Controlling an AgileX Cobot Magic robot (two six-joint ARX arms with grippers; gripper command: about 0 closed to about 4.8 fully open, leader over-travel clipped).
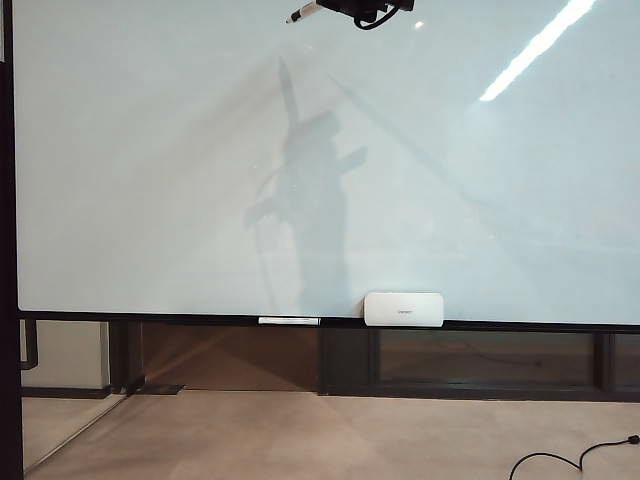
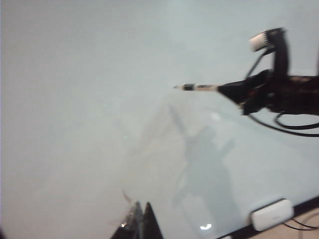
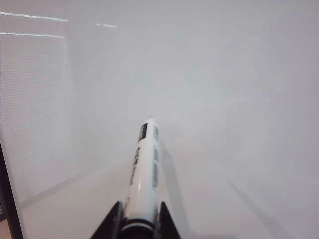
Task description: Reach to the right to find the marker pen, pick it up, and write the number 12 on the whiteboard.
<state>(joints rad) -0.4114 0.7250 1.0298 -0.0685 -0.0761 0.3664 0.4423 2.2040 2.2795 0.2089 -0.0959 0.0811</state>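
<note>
A white box (image 1: 404,309) and a thin white stick (image 1: 289,321) rest on the ledge; a black cable (image 1: 570,460) lies on the floor.

right gripper (image 1: 365,8), black, cut off by exterior view's top edge, jaws hidden. left gripper (image 2: 141,219): only dark finger tips show at frame edge, blurred, gap unclear. lettering on slim white marker pen (image 3: 144,172) too blurred to read.
</note>
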